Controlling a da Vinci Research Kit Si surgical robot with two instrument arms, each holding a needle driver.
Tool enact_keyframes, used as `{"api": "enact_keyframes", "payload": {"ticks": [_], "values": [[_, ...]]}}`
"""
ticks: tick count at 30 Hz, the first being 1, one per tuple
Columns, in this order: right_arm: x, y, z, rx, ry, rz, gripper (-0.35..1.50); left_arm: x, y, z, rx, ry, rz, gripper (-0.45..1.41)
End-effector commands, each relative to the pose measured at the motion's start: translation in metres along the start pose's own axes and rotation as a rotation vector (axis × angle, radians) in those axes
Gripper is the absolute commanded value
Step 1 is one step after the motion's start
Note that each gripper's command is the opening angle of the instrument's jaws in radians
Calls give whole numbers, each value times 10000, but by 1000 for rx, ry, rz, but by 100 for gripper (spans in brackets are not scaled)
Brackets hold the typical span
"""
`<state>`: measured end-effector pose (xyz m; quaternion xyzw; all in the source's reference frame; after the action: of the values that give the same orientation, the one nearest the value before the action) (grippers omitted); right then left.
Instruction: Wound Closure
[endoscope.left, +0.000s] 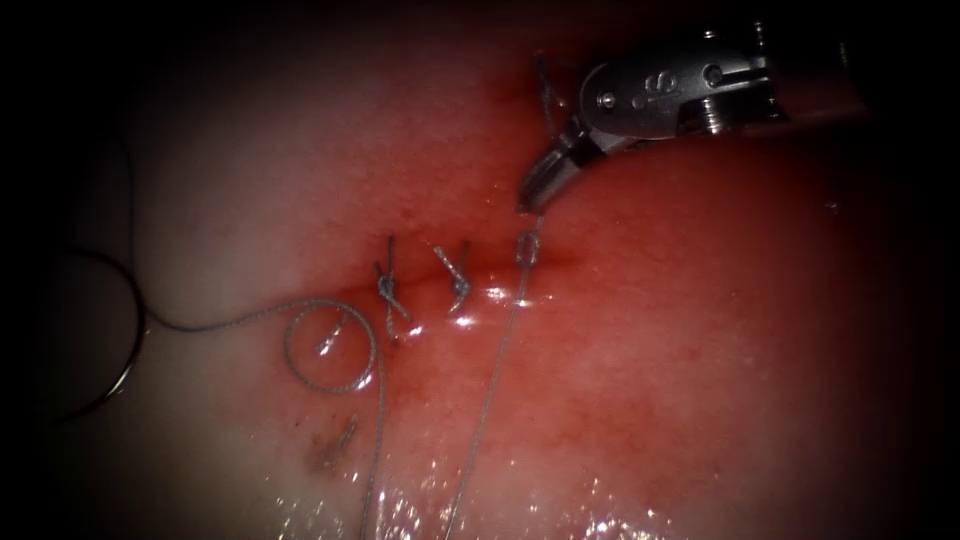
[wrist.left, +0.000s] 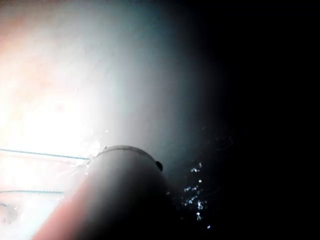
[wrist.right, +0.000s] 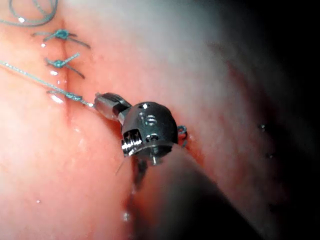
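Right tool (endoscope.left: 527, 200), entering from the far right, tip down just above the rightmost knot (endoscope.left: 527, 247) on the cut (endoscope.left: 470, 285); jaws pressed together on a short end of thread (endoscope.left: 478, 420) rising from that knot, seen also in the right wrist view (wrist.right: 102, 105). From the same knot, a long strand running toward the near edge of the tissue (endoscope.left: 650, 380). Two finished knots (endoscope.left: 388, 290) with cut ends further left along the cut. A loose loop of thread (endoscope.left: 330, 350) lying on the tissue left of those, trailing off left toward the needle (endoscope.left: 125, 340), which rests free at the far left, not in the tissue and held by neither tool. Left tool's shaft (wrist.left: 120, 195) close in the left wrist view; cannot tell how its jaws stand. Red colouring in the tissue around the cut.
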<state>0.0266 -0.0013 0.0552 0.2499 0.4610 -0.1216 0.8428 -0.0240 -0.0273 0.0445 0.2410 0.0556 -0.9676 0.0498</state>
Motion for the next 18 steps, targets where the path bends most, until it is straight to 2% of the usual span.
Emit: {"api": "enact_keyframes", "payload": {"ticks": [1,14,18], "values": [[0,4,9,0,0,-2,-35,6,7,3,-4,3,0,-45],[-5,7,13,-73,-28,33,-35,45,37,-30,-35,50,4,-45],[-11,13,13,-143,-117,61,-35,51,40,-20,-35,59,7,-45]]}}
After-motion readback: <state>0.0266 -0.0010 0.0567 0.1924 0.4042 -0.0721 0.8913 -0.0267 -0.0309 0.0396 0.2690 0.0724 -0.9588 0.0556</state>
